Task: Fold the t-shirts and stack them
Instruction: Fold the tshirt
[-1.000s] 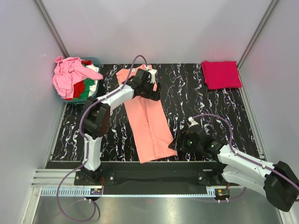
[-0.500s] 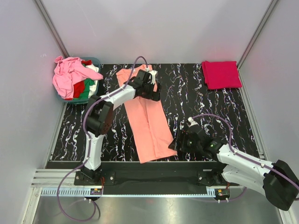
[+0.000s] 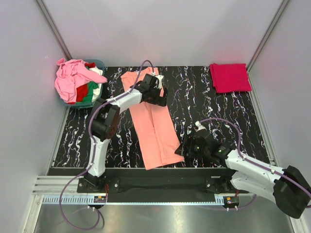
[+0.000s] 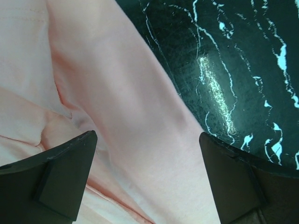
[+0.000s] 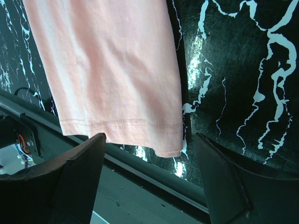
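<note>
Jaws on the left arm stand spread wide over the far, collar end of the salmon-orange t-shirt, one finger above cloth and the other at its edge, pinching nothing; whether the tips brush the fabric is hard to tell from the wrist view. Those on the right arm are likewise parted and empty, hovering by the shirt's near right corner, where the stitched hem lies flat. The shirt lies as a long narrow strip with its sides folded in, so each arm is probably placed at an end to bring the two together. Its knit looks soft, matte and faintly creased against the glossy black, white-veined tabletop. A crimson-pink t-shirt sits folded square in the far right corner, likely the base of the stack, while a crumpled heap of t-shirts fills the teal tub at far left.
</note>
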{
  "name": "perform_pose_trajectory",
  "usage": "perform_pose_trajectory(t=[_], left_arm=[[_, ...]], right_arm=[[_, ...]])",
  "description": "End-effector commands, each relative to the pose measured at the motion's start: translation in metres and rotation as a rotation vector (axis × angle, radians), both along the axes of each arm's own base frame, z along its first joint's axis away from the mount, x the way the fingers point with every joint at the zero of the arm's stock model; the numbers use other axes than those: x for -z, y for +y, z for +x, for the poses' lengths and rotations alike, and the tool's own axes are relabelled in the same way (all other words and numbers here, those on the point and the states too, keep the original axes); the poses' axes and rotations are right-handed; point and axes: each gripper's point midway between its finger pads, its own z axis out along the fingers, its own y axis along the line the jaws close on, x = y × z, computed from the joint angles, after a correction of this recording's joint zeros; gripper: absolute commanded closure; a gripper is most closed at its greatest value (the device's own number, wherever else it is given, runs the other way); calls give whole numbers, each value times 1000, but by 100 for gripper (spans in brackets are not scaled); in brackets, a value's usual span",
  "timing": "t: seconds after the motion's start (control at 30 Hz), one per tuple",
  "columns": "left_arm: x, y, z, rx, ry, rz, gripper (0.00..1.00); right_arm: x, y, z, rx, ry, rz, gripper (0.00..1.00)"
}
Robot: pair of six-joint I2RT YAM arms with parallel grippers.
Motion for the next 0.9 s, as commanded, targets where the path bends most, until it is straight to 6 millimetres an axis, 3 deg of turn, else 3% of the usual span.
perform_pose_trajectory(t=[0.0, 0.4, 0.53, 0.7, 0.87], left_arm=[[-9, -2, 12, -26, -32, 2, 1], [-10, 33, 27, -147, -39, 70, 2], [-22, 33, 28, -142, -57, 55, 3], [-51, 29, 27, -126, -103, 13, 7], [-81, 38, 28, -152, -192, 6, 8]], right_arm=[[-19, 8, 15, 12, -65, 32, 17], [-20, 7, 16, 15, -69, 34, 17], [-20, 8, 15, 13, -67, 35, 17], [-19, 7, 15, 15, -65, 30, 17], [-20, 7, 15, 18, -69, 36, 17]])
